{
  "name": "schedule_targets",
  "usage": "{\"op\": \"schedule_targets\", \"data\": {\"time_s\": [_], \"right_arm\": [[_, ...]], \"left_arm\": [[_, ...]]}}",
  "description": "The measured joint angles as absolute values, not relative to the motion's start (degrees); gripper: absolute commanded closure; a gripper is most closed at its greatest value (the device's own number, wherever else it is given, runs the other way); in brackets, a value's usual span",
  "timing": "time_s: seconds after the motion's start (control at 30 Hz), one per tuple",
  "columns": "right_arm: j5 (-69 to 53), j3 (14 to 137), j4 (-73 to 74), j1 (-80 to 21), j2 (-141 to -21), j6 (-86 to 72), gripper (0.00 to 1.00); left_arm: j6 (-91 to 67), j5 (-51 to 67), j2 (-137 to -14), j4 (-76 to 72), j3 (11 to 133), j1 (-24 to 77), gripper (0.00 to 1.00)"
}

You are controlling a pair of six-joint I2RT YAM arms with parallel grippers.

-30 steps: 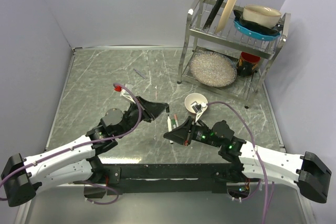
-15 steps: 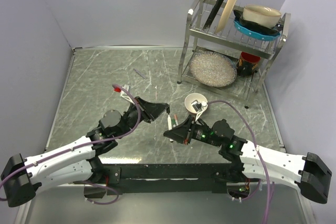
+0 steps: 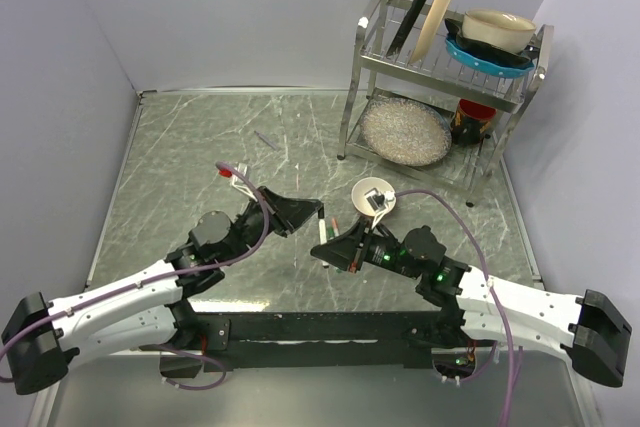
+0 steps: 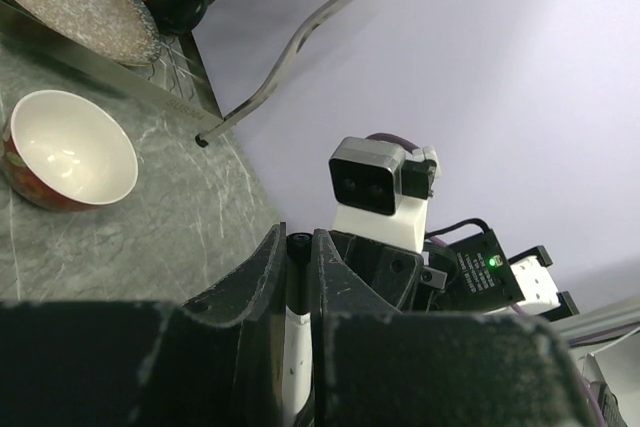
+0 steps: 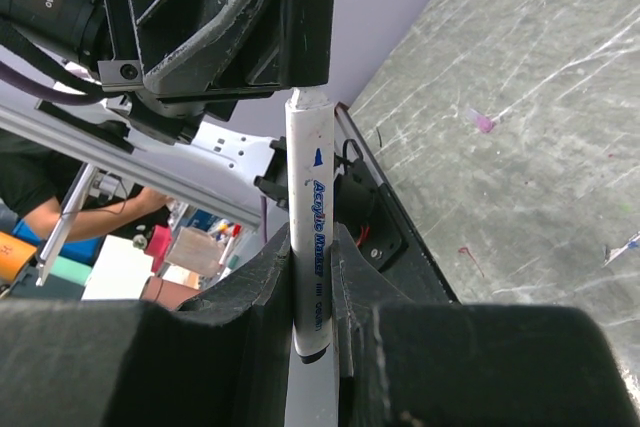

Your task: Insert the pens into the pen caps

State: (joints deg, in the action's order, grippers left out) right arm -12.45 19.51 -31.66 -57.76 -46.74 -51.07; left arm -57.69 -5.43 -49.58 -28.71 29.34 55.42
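Right end effector (image 5: 305, 292) pinches white-barrelled marker pen (image 5: 308, 197), left end effector (image 3: 312, 211) pinches dark tube cap (image 5: 306, 42); end-to-end beside white bowl (image 3: 360, 188) for insertion.

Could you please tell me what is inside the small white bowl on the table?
Nothing: in the left wrist view the bowl shows a bare white interior. From above, the right arm's wrist camera hides part of it.
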Motion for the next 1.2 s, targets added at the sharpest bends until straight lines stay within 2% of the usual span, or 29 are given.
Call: {"op": "schedule_targets", "data": {"time_s": [0.17,0.27,0.47,0.57,0.7,0.9,1.2], "right_arm": [[-11.84,21.5,-29.47,-57.89,-47.18,-50.13,1.0],[-11.84,22.72,-28.14,-57.89,-47.35,-49.3,1.0],[-10.94,24.97,-26.7,-57.49,-47.81,-46.3,1.0],[-10.98,25.52,-26.48,-57.34,-47.55,-44.66,1.0],[-11.84,25.52,-25.02,-57.34,-46.15,-42.85,1.0],[-16.14,25.52,-24.8,-57.34,-44.69,-41.41,1.0],[-22.35,25.5,-26.74,-57.34,-44.38,-41.17,1.0]], "left_arm": [[-57.69,-5.1,-48.53,-30.65,27.92,55.31,0.96],[-57.67,-5.1,-48.01,-31.79,27.49,55.22,0.85],[-57.54,-3.55,-45.89,-30.74,27.27,55.46,0.39],[-56.86,-3.11,-43.27,-28.1,27.27,55.66,0.3],[-55.7,-3.11,-40.82,-24.75,28.16,55.66,0.24],[-52.51,-2.35,-42.0,-18.46,34.09,55.66,0.25],[-50.24,3.4,-47.35,-16.49,37.69,55.66,0.37]]}}
